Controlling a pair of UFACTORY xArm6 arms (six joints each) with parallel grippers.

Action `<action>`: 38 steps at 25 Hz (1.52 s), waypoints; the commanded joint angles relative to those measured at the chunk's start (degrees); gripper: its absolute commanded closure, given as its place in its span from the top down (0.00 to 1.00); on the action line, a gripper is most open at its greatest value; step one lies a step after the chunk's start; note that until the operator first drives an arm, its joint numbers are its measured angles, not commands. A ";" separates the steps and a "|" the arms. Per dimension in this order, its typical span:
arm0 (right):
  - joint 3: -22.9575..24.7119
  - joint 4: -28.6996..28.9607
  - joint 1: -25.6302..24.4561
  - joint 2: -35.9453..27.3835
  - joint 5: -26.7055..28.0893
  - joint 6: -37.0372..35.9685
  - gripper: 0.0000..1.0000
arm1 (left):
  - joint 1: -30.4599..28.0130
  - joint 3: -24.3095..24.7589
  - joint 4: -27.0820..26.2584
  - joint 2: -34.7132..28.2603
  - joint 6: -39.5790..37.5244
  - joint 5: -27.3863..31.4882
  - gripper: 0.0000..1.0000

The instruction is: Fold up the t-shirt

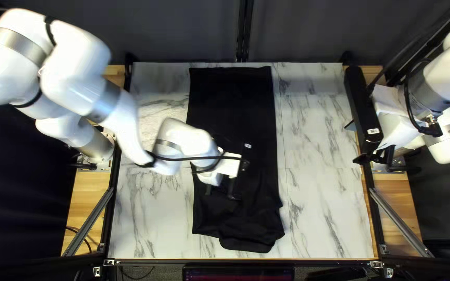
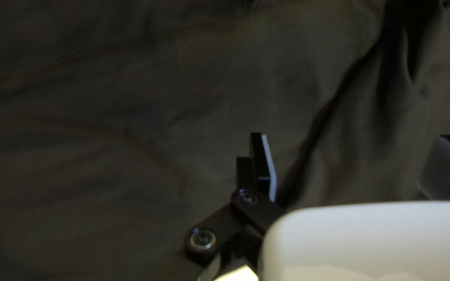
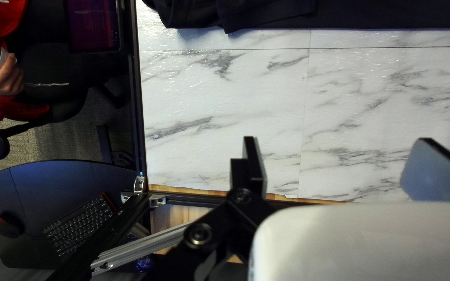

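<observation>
The black t-shirt (image 1: pixel 231 99) lies as a long strip from the table's far edge toward its near edge, its near part rumpled and bunched. Over that rumpled part is my left gripper (image 1: pixel 220 193), low above the cloth. Seen from the left wrist, my left gripper (image 2: pixel 345 169) has its fingers wide apart, with a raised fold of the t-shirt (image 2: pixel 371 104) ahead and between them, not pinched. My right gripper (image 1: pixel 373 157) is at the table's right edge, away from the shirt. In the right wrist view, my right gripper (image 3: pixel 334 169) stands open, the t-shirt (image 3: pixel 266 13) far ahead of it.
Marble-patterned table (image 1: pixel 321 208) shows on both sides of the shirt. Metal rails (image 1: pixel 401 221) frame its sides. A person's hand (image 3: pixel 2 73) and red sleeve, a keyboard (image 3: pixel 82 224) and a mouse (image 3: pixel 7 227) are beyond the near edge.
</observation>
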 commanded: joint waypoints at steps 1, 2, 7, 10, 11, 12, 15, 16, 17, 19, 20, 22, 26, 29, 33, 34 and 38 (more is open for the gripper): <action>0.00 0.00 0.00 0.00 0.00 0.00 1.00 | -1.31 -1.66 -0.16 1.06 -1.40 1.13 1.00; 0.00 0.00 0.00 0.00 0.00 0.00 1.00 | -1.67 -2.53 -0.36 2.01 -1.47 1.10 1.00; 0.00 0.00 0.00 0.00 0.00 0.00 1.00 | -1.89 -4.02 -2.19 5.47 0.13 -0.78 1.00; 0.00 0.00 0.00 0.00 0.00 0.00 1.00 | -1.96 -4.70 -3.50 6.74 1.43 -1.33 1.00; 0.00 0.00 0.00 0.00 0.00 0.00 1.00 | -2.05 -4.92 -3.68 6.93 1.58 -1.31 1.00; 0.00 0.00 0.00 0.00 0.00 0.00 1.00 | -2.29 -5.51 -3.99 7.30 1.88 -1.11 1.00; 0.00 0.00 0.00 0.00 0.00 0.00 1.00 | -2.61 -6.59 -4.51 7.92 2.63 -0.60 0.93; 0.00 0.00 0.00 0.00 0.00 0.00 1.00 | -2.72 -6.86 -4.58 8.08 2.74 -0.50 0.90; 0.00 0.00 0.00 0.00 0.00 0.00 1.00 | -2.96 -7.36 -4.74 8.36 2.96 -0.27 0.85; 0.00 0.00 0.00 0.00 0.00 0.00 1.00 | -3.30 -8.37 -5.03 9.06 3.43 0.09 0.69; 0.00 0.00 0.00 0.00 0.00 0.00 1.00 | -3.48 -9.15 -5.20 9.61 3.73 0.42 0.61; 0.00 0.00 0.00 0.00 0.00 0.00 1.00 | -3.67 -10.28 -5.57 10.39 4.47 0.98 0.53; 0.00 0.00 0.00 0.00 0.00 0.00 1.00 | -3.69 -10.86 -6.01 10.68 5.51 1.61 0.01; 0.00 0.00 0.00 0.00 0.00 0.00 1.00 | -3.66 -11.18 -5.80 10.62 5.59 2.23 0.00; 0.00 0.00 0.00 0.00 0.00 0.00 1.00 | -3.82 -11.38 -3.89 9.63 3.50 3.33 0.00; 0.00 0.00 0.00 0.00 0.00 0.00 1.00 | -4.02 -11.05 -2.44 8.43 1.67 3.99 0.00; 0.00 0.00 0.00 0.00 0.00 0.00 1.00 | -5.21 -8.33 3.19 3.40 -6.18 5.76 0.00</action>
